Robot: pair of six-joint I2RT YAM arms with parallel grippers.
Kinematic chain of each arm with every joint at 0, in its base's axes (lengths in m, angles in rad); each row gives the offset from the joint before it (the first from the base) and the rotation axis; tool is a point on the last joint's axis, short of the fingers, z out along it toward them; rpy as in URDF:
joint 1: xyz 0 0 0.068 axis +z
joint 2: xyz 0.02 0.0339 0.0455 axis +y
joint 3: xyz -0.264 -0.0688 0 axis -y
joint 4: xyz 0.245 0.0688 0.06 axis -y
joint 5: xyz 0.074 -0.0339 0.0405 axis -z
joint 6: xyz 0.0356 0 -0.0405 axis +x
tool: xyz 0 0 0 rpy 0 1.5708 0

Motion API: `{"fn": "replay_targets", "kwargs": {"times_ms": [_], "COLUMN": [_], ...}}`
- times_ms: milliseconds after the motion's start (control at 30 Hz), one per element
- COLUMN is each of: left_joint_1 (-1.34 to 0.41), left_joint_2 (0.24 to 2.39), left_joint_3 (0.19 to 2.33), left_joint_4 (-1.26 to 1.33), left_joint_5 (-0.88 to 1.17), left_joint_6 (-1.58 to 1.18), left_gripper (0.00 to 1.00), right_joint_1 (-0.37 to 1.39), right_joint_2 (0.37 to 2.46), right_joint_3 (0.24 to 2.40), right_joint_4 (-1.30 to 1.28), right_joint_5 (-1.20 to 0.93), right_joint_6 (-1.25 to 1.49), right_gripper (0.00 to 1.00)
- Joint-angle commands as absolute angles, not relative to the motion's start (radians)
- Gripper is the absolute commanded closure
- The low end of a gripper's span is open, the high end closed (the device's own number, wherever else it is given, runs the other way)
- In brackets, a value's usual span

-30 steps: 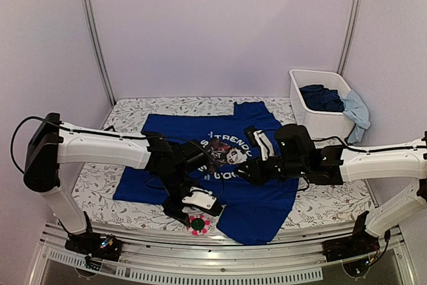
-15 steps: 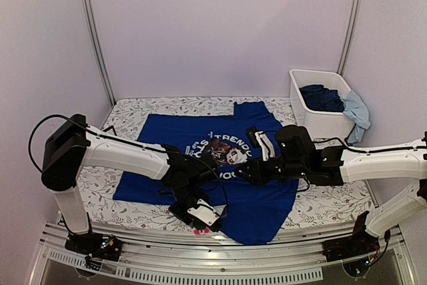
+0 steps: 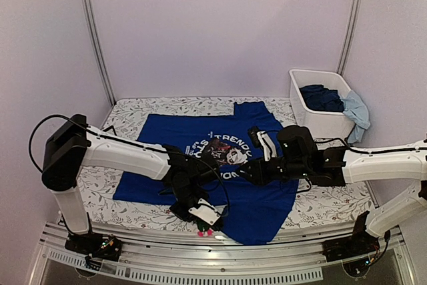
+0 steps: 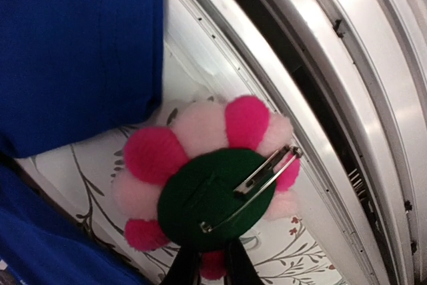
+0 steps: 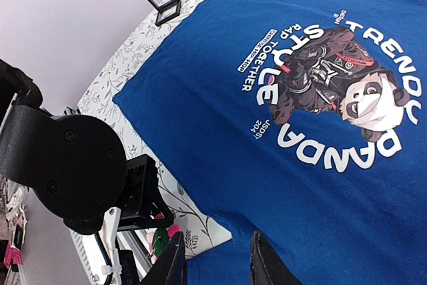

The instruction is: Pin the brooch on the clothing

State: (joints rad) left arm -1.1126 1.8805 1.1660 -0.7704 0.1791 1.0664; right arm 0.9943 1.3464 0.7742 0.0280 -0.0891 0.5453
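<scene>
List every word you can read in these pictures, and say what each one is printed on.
"TRENDY": shirt, white, arched round the panda.
"PANDA": shirt, arched on the panda's other side.
"STYLE": shirt, partly behind the panda.
"RAP TOGETHER": shirt, small.
Other small shirt print: too small to read.
No text on the brooch.

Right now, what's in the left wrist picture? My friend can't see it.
A pink flower brooch shows its green back and silver pin, over a flowery table cover. The blue T-shirt lies left, a metal rail right.
</scene>
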Motion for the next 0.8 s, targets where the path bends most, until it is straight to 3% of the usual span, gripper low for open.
{"fn": "replay_targets", "kwargs": {"times_ms": [0, 400, 567, 633, 767], "left_joint_1": [-1.119, -0.916, -0.844, -0.813, -0.77], "left_joint_2": [1.871, 1.714, 1.637, 1.621, 1.591], "left_joint_3": [1.148, 1.296, 1.393, 1.462, 1.563], "left_joint_4": [-0.793, -0.791, -0.755, -0.754, -0.731], "left_joint_5": [0.192, 0.399, 0.391, 0.382, 0.377], "left_joint_6": [0.987, 0.626, 0.422, 0.3, 0.164], "left_gripper": [1.0, 1.0, 1.0, 1.0, 1.0], "right_joint_1": [0.99, 0.99, 0.99, 0.993, 1.023], "right_joint_2": [1.332, 1.209, 1.156, 1.161, 1.239], "right_joint_3": [0.772, 0.783, 0.79, 0.8, 0.827], "right_joint_4": [0.023, -0.033, -0.01, 0.064, 0.298], "right_joint_5": [-0.077, 0.105, 0.168, 0.139, 0.092], "right_joint_6": [0.544, 0.643, 0.684, 0.698, 0.672], "right_gripper": [0.69, 0.68, 0.65, 0.62, 0.44]}}
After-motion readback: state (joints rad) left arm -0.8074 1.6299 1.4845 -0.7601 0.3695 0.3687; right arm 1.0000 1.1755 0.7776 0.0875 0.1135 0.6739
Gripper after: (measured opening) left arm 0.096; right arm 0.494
